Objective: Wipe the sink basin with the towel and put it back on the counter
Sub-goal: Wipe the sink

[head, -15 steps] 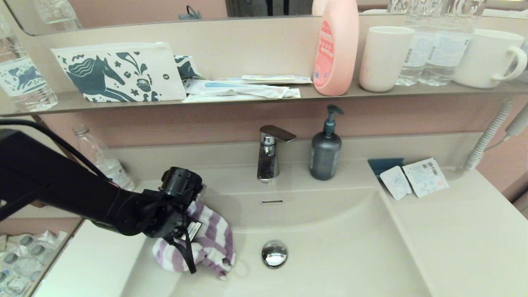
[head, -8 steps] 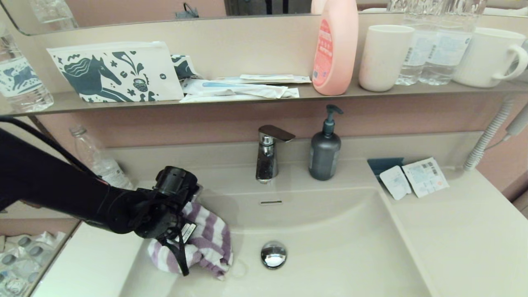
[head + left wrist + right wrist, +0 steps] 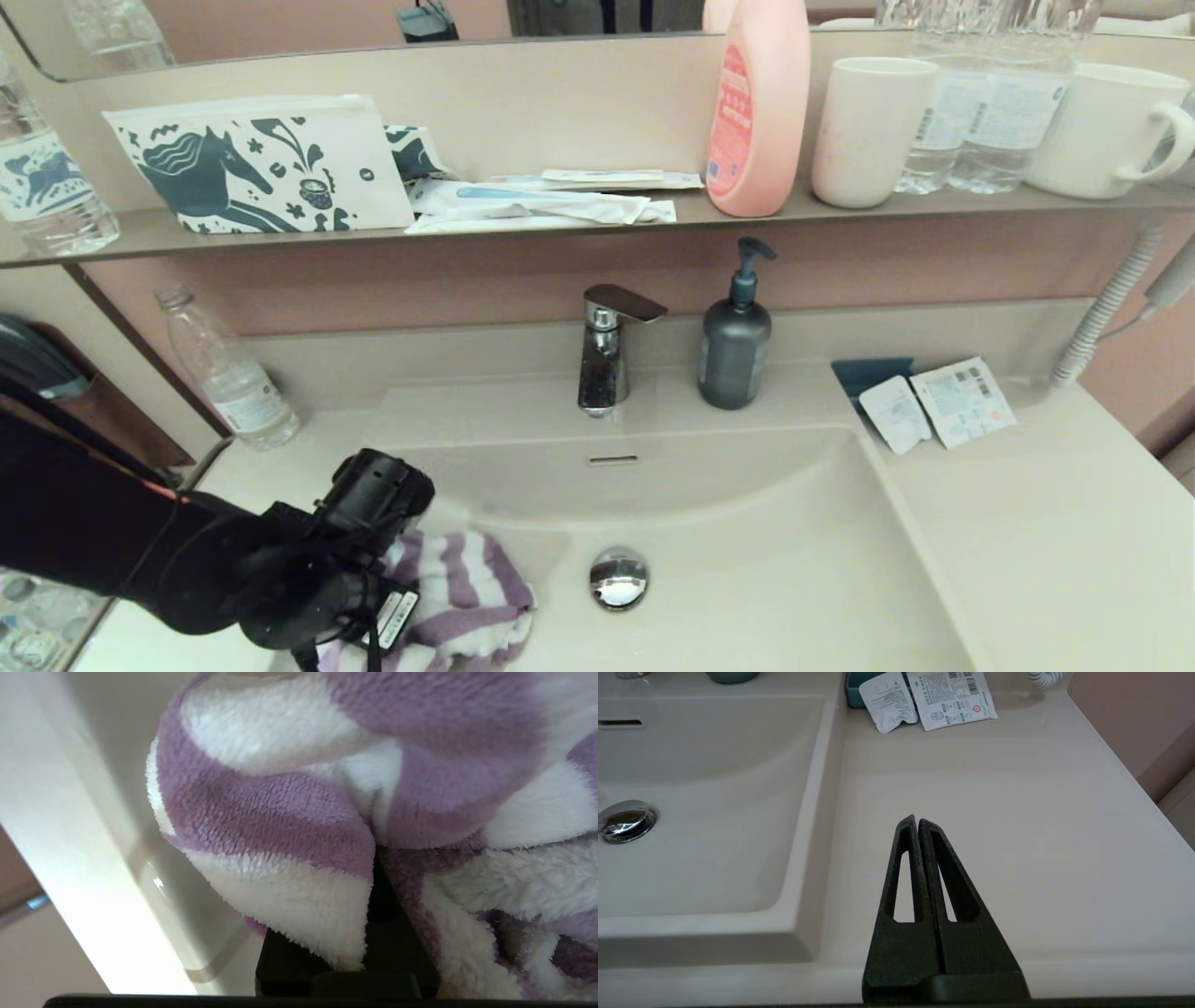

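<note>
Left gripper [image 3: 411, 597] sat low in the left part of the sink basin [image 3: 747, 579], near its front-left corner. The towel [image 3: 467, 597] was bunched around its jaws; the left wrist view showed terry folds [image 3: 280, 826] wrapped over a dark finger, so the jaws read as pinching the towel. The wad lay against the basin floor beside the side wall, judged so that dragging the arm rubs the cloth over the surface.

The drain plug [image 3: 619, 577] sat just right of the towel, not touching it. The tap [image 3: 602, 350] and soap dispenser [image 3: 736, 336] stood on the ledge behind the basin.

Right gripper [image 3: 918, 826] was parked over the tabletop [image 3: 1046, 541] right of the basin, jaws pressed together and holding nothing, presumably kept out of the wiping path.

Against the frame one second earlier, the left gripper and towel had shifted from the basin's left wall, near the back, toward the front edge. Judged a wiping stroke in progress; return to the tabletop not yet done.
</note>
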Tool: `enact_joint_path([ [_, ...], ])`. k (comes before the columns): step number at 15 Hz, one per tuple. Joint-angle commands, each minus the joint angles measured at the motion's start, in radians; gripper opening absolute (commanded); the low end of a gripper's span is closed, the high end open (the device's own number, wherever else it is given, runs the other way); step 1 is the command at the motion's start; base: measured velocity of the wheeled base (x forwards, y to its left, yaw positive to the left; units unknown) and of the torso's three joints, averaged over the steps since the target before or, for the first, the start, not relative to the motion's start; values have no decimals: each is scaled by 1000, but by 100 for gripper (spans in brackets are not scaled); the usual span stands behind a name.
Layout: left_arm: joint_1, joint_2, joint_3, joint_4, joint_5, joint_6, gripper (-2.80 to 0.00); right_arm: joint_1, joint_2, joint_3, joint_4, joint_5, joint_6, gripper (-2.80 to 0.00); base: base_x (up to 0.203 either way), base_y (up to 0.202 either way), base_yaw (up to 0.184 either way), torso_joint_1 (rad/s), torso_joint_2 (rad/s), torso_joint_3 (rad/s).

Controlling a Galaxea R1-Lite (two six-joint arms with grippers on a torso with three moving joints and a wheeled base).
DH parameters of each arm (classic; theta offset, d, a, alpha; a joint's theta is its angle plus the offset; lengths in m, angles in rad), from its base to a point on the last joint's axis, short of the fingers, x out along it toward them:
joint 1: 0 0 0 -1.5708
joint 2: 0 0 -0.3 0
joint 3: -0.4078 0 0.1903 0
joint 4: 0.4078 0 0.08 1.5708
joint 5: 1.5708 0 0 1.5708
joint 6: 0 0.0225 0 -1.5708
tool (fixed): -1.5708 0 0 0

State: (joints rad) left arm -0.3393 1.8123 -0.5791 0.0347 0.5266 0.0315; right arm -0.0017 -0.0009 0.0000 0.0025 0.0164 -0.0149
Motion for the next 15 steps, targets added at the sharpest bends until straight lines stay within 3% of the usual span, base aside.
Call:
enact_joint_path([
  [1,-65,-5,74,10,-4,-90,-280,0,1,0,1,0,0,-280,0,0,0,0,0,0],
  [5,-145,-6,179,5,-6,-256,-280,0,1,0,1,0,0,-280,0,0,0,0,0,0],
  [8,-139,12,133,-73,-19,-259,-280,0,1,0,-1,0,0,-280,0,0,0,0,0,0],
  [11,-138,128,92,-275,-31,-253,-280,0,1,0,-1,0,0,-280,0,0,0,0,0,0],
  [15,-164,369,82,-747,-24,-241,-280,0,1,0,1,0,0,-280,0,0,0,0,0,0],
])
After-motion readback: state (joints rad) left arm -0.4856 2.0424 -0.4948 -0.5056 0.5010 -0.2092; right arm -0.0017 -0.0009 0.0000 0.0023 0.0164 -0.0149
